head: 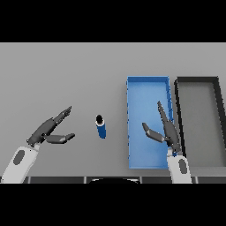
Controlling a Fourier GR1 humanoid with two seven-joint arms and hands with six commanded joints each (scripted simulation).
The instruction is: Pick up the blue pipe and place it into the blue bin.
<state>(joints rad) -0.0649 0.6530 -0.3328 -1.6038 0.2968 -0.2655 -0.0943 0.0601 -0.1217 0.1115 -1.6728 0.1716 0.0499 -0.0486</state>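
Observation:
A short blue pipe [101, 127] with a dark open end stands on the grey table, left of the blue bin [141, 90]. My right hand [167, 130] hovers over the bin's right part, fingers straight and thumb spread, holding nothing. It is well to the right of the pipe. My left hand [49, 129] is open at the lower left, a short way left of the pipe and apart from it.
A black bin [177, 95] with a grey floor lies directly right of the blue bin, its long sides parallel to it. The table's front edge runs just below both forearms.

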